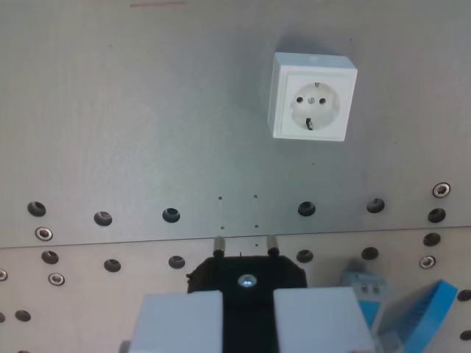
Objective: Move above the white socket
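The white socket (pixel 314 96) is a square box with a round two-hole face. It lies on the grey metal plate (pixel 132 132) in the upper right of the wrist view. My gripper (pixel 247 318) is at the bottom centre, its two pale fingers (pixel 180 320) shut on a black plug (pixel 246 276). The plug's two metal pins (pixel 218 245) point toward the top of the view. The socket is well above and to the wrist view's right of the plug, apart from it.
A row of holes (pixel 171 215) and screws runs across the plate, with a seam (pixel 110 243) just below it. A blue object (pixel 425 315) and a small pale blue block (pixel 364 283) lie at the lower right.
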